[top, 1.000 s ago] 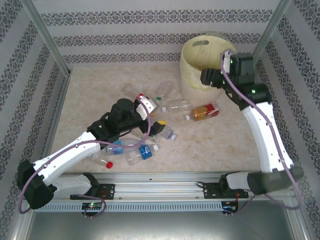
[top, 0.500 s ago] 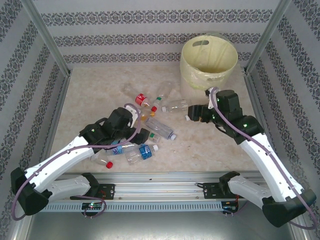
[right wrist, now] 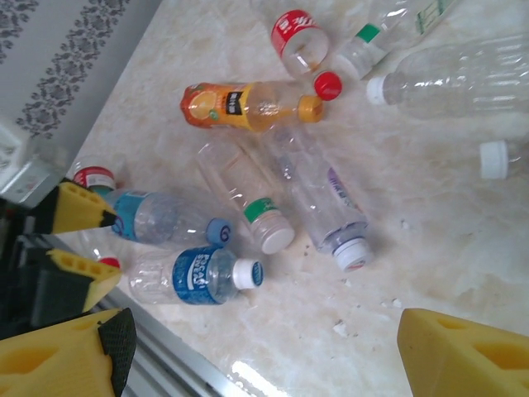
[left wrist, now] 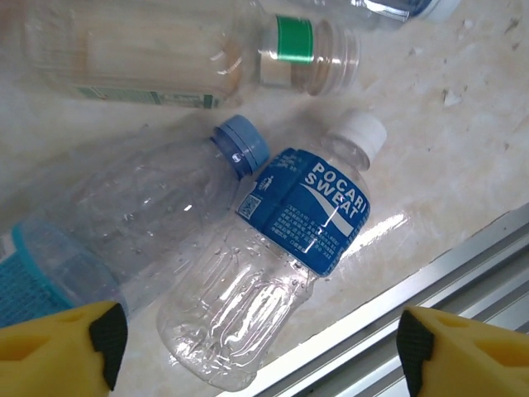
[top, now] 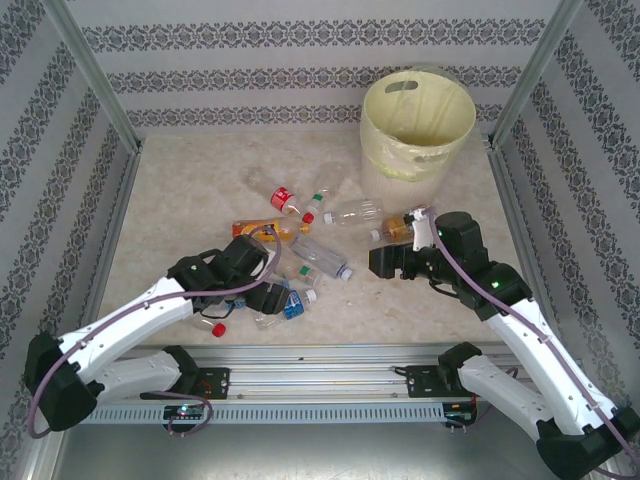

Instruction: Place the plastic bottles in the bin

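Note:
Several plastic bottles lie in a loose cluster mid-table. A blue-labelled, white-capped bottle point(left wrist: 277, 256) point(top: 291, 304) lies by the near rail, and my left gripper point(left wrist: 260, 337) point(top: 277, 292) is open astride its base, both yellow fingers clear of it. A blue-capped bottle point(left wrist: 140, 207) touches it on the left. My right gripper point(right wrist: 264, 339) point(top: 384, 262) hangs open over bare table right of the cluster, nothing between its fingers. Behind it lies an orange-and-red bottle point(top: 398, 229). The pale-yellow bin point(top: 415, 150) stands at the back right.
The aluminium rail point(left wrist: 388, 306) runs along the near table edge just beside the blue-labelled bottle. An orange juice bottle point(right wrist: 248, 105) and a red-labelled one point(right wrist: 295, 37) lie farther back. Patterned walls and metal posts enclose the table.
My right arm has swung from the bin's rim down to the table right of the cluster. My left gripper has slid toward the near edge and come over the blue-labelled bottle.

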{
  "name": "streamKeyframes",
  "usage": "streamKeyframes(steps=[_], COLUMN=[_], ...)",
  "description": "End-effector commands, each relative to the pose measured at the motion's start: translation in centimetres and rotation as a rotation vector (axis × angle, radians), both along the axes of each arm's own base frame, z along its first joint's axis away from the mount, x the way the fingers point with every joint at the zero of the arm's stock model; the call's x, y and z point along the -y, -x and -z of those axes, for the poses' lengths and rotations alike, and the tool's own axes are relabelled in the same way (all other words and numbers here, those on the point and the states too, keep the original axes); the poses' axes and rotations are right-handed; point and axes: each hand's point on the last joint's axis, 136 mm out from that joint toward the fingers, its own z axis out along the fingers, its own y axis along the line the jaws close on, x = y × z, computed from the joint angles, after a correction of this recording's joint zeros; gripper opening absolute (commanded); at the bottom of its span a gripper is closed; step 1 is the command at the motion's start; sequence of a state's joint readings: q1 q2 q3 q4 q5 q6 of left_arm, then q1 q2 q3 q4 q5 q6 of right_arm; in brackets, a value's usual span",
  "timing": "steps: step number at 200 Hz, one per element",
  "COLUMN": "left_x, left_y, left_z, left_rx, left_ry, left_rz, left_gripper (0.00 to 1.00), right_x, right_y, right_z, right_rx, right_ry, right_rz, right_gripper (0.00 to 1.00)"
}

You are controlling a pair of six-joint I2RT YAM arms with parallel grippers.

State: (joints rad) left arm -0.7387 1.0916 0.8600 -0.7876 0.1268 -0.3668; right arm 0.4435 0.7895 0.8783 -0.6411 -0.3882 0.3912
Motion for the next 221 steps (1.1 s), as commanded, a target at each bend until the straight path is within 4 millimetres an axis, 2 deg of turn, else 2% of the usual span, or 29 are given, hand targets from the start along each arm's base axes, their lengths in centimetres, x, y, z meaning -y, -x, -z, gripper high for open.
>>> streamKeyframes(steps=[1,65,103,127,221], left_x=[0.1,0.3,0.1,0.1,1.1], left_y=[1.4,2.0,2.3,2.5,4.1], left_z=[1.5,4.2,5.1,5.7,7.4], left_rx=[-0.088,-0.15,-0.166,-0.182,-0.249], left_ry=[-0.052,-0.202,-0.258,-0.279,-0.31], left_rz=[0.049,0.093,0.102,0.106,0.13], left_gripper=[0.81,0.81,0.81,0.81,0.8], right_x=[-0.8,-1.0,-1.6,-1.6,-1.1], right_y=[1.3,3.6,5.0,5.7,6.0], right_z=[0.2,0.9,1.2,1.4,2.1], right_rx=[-0.014,-0.038,-0.08,-0.097,-0.107], right_ry=[-0.069,-0.146,-0.196,-0.199,-0.186], right_rz=[-0.045,-0.085,-0.137,-0.155,-0.135], right_gripper=[0.83,0.84,0.97,0.98,0.98])
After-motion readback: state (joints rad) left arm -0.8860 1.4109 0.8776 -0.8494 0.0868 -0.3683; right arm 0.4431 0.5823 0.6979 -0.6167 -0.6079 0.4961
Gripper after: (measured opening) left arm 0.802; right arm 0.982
